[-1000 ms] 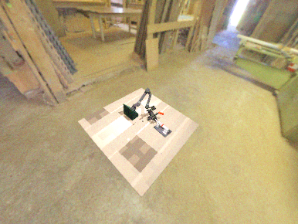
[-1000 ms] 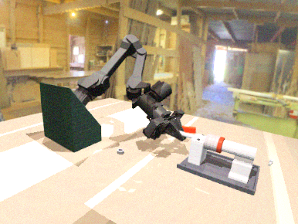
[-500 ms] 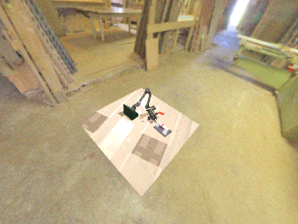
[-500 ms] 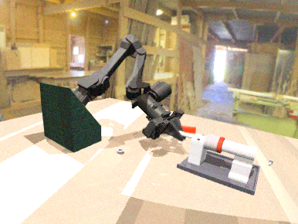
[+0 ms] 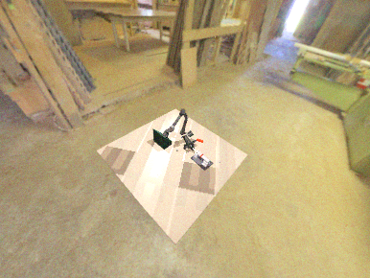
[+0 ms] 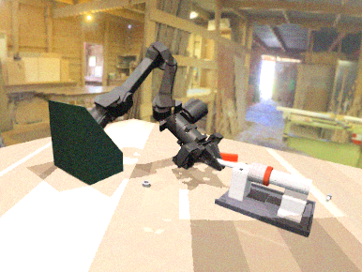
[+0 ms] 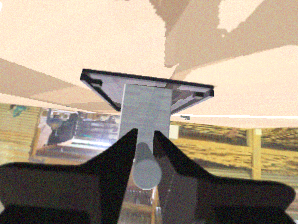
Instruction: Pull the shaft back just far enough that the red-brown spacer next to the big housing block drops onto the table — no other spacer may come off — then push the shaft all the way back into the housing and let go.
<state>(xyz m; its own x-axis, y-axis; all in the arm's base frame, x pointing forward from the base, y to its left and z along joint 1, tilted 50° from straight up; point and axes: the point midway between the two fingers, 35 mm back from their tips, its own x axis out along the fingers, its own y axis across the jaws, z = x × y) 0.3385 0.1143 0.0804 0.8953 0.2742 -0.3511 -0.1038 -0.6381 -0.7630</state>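
Observation:
My gripper point(image 6: 221, 162) point(image 7: 145, 134) is shut on the shaft point(image 6: 228, 163) point(image 7: 147, 174), whose round grey end shows between the fingers in the wrist view. The light shaft runs into the near post point(image 6: 240, 183) point(image 7: 145, 107) of the fixture. The red-brown spacer point(image 6: 267, 175) point(image 5: 201, 155) is still up in line with the shaft, between a ribbed pale section point(image 6: 257, 170) and the wide white cylinder point(image 6: 291, 180) on the far post point(image 6: 292, 206). The shaft inside these parts is hidden. The post hides the spacer in the wrist view.
The fixture stands on a dark base plate point(image 6: 226, 202) point(image 7: 102, 83). A red-orange piece point(image 6: 229, 157) point(image 5: 199, 141) shows behind the gripper. Small metal pieces lie on the table, one left point(image 6: 146, 184) and one right point(image 6: 329, 198) of the fixture. A dark green panel point(image 6: 84, 145) point(image 5: 162, 139) stands by the arm's base.

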